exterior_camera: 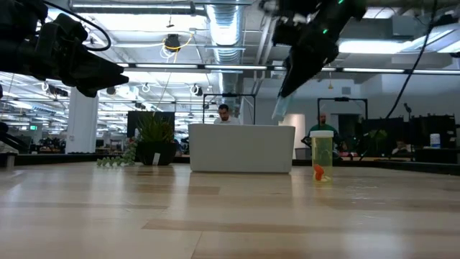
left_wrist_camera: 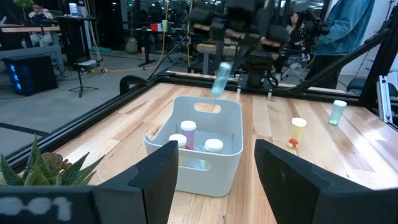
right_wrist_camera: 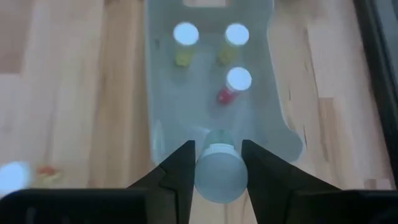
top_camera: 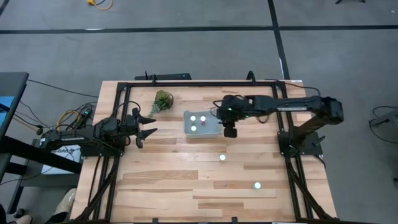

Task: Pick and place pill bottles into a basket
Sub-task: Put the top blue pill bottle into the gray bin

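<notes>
The pale blue-grey basket (top_camera: 200,124) stands on the table's far middle with three pill bottles in it (right_wrist_camera: 239,79). My right gripper (right_wrist_camera: 217,149) hangs above the basket's right end, shut on a pale blue pill bottle (right_wrist_camera: 219,175). That bottle also shows in the low view (exterior_camera: 280,108) and the left wrist view (left_wrist_camera: 221,79). Two more bottles stand on the table nearer the front (top_camera: 222,158) (top_camera: 257,185). My left gripper (top_camera: 146,127) is open and empty, left of the basket. My right gripper pinches the pale blue bottle's sides (right_wrist_camera: 200,168) between its two fingers. The fingers come from above, slanting down toward the basket. The bottle is lifted clear and hangs tilted below the fingers (exterior_camera: 279,109), above the basket's open top.
A green leafy sprig (top_camera: 163,99) lies left of the basket at the back. A black metal frame (top_camera: 186,83) runs round the table. People stand in the room beyond the table (left_wrist_camera: 345,28).
</notes>
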You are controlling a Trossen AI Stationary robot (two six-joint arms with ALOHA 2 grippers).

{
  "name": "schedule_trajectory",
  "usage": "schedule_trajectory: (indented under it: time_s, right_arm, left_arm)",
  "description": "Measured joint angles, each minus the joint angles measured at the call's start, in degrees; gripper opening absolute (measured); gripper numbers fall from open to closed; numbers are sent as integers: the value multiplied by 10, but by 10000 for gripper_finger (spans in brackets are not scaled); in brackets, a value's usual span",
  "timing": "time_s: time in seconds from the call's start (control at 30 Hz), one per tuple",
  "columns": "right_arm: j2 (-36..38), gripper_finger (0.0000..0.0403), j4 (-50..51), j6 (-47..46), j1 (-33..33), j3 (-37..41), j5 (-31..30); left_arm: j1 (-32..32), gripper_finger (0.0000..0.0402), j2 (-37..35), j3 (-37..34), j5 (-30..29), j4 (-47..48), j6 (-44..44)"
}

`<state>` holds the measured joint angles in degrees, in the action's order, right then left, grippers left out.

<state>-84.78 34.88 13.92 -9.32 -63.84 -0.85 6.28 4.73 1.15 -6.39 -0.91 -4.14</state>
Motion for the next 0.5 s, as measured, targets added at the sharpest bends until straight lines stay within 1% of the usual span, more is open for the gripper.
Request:
schedule_trajectory:
  time_s: [0.1,0.3,0.5]
  right_arm:
    - [-49,111,23,21,-10,-25,13]
    - [-121,120,60,63,-24,-98,16]
    - [-189,114,115,90,-43,-165,22]
  left_arm:
    - [0,201,0,0,0,0,0]
    - [0,201,0,0,0,0,0]
    - [0,201,0,0,1,0,0]
